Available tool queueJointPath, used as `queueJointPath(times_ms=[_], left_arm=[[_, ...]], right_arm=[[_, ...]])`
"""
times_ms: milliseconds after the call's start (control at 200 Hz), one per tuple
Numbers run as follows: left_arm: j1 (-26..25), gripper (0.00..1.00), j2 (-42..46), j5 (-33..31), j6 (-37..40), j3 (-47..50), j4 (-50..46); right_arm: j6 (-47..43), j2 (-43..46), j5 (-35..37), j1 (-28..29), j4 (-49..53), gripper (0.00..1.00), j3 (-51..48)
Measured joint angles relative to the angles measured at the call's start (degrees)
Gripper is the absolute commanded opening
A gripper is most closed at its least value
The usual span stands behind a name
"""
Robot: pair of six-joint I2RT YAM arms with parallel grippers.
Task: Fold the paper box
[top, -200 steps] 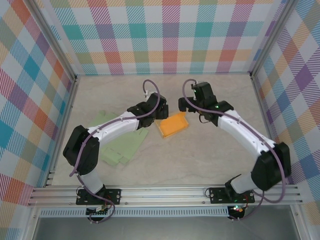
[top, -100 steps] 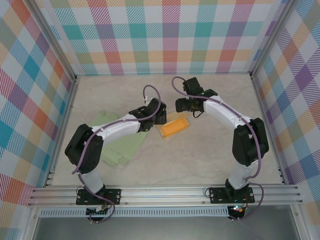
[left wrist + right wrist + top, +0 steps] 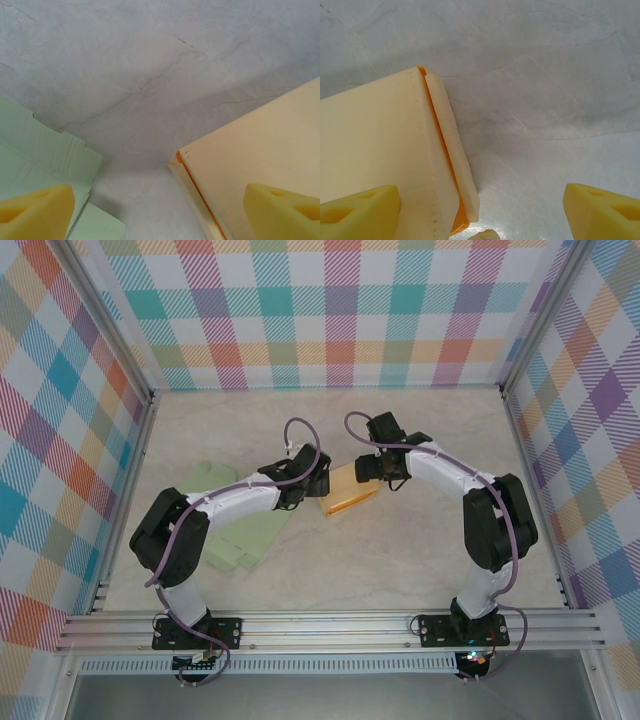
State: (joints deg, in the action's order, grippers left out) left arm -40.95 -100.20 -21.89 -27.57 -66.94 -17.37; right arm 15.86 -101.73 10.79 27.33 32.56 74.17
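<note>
The box (image 3: 347, 496) sat mid-table, right between the arms, with its long axis running roughly from the left gripper (image 3: 306, 481) to the right gripper (image 3: 373, 468). Both were spread wide, gripping nothing. Each hung over an end corner, so neither looked nearer.

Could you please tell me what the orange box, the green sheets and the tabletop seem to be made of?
Orange box: thin card or stiff paper, matte; its edge shows a doubled wall and sharp crease. Green sheets: probably the same card, matte, flat with stepped cut edges. Tabletop: smooth, marble-look with grey veins, possibly laminate.
</note>
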Motion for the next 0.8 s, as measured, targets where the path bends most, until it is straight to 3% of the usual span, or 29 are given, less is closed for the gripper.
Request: queueJointPath(times_ms=[800], left_arm=[[-0.22,0.82,0.07,2.40,-2.34,4.70,2.73]], right_arm=[[2.51,0.09,-3.32,0.00,-3.43,0.83,-5.42]])
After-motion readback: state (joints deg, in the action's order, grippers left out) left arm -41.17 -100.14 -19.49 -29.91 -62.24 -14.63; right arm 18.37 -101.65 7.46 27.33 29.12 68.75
